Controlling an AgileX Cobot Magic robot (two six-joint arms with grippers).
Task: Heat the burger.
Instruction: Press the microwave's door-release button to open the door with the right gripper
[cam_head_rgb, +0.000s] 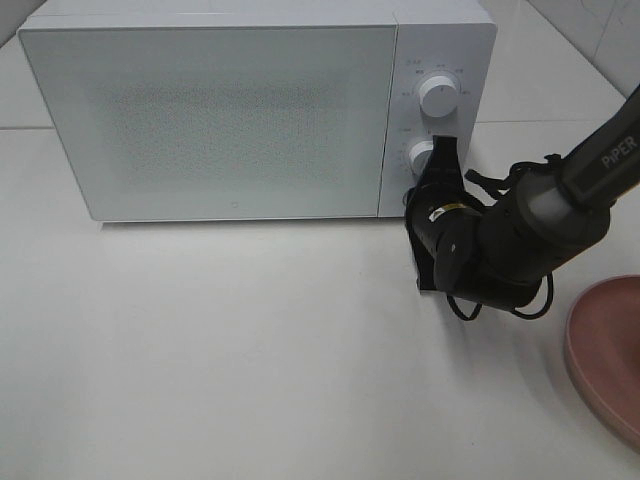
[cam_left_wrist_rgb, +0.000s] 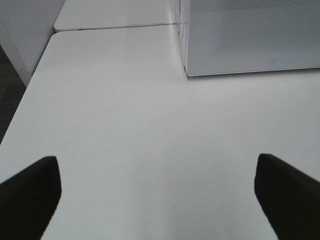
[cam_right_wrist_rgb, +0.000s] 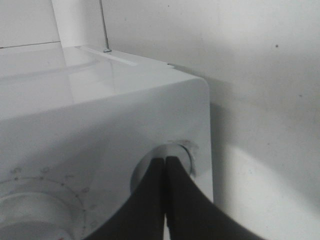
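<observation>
White microwave (cam_head_rgb: 220, 110) at the back of the white table (cam_head_rgb: 250, 350), its door (cam_head_rgb: 210, 120) closed and its speckled front hiding whatever is inside. My right end effector (cam_head_rgb: 443, 150) reaches across to the control panel on the microwave's right side. Its two dark fingers (cam_right_wrist_rgb: 150, 200) are pressed together with nothing between them, and the tips meet the lower knob (cam_head_rgb: 420, 155), just under the upper knob (cam_head_rgb: 438, 95). In the right wrist view the tips sit against the round edge of that knob. My left end effector (cam_left_wrist_rgb: 155, 165) hangs over bare table near the microwave's front left corner, fingers (cam_left_wrist_rgb: 30, 195) spread wide and holding nothing. A round pink plate (cam_head_rgb: 610, 350) lies at the table's right edge, partly cut off by the frame. The burger shows in none of my views, so I cannot tell where it is
</observation>
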